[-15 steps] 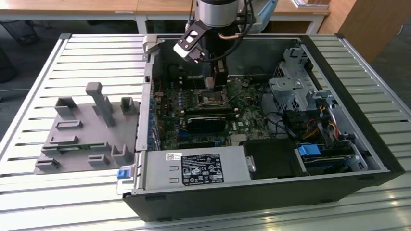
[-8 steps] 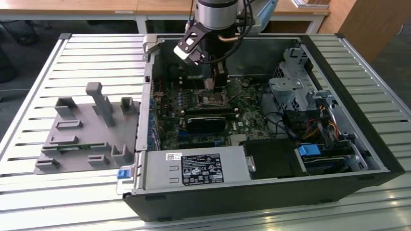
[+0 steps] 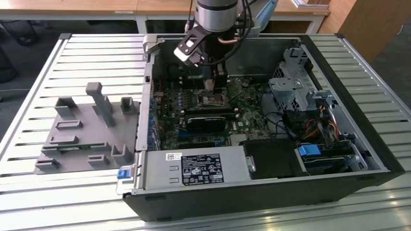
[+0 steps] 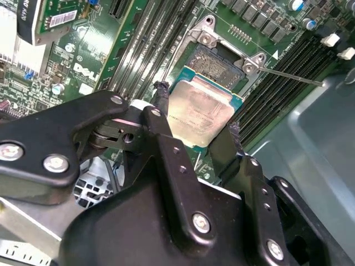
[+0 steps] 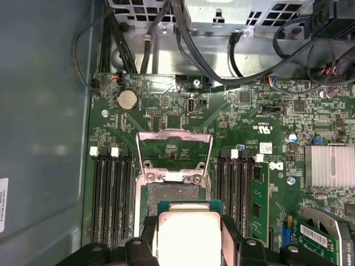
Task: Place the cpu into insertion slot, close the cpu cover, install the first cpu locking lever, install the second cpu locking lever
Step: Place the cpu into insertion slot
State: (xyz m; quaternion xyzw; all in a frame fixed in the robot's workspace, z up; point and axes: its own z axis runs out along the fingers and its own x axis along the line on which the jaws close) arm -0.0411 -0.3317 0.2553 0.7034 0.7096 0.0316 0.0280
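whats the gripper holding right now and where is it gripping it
The gripper holds the cpu, pinched by two opposite side edges, just over the open socket.

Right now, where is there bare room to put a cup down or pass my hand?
Bare table slats lie around the grey fixture on the exterior view's left and on the near side of the computer case. Inside is crowded: the gripper holds the cpu over the socket, between memory slots.
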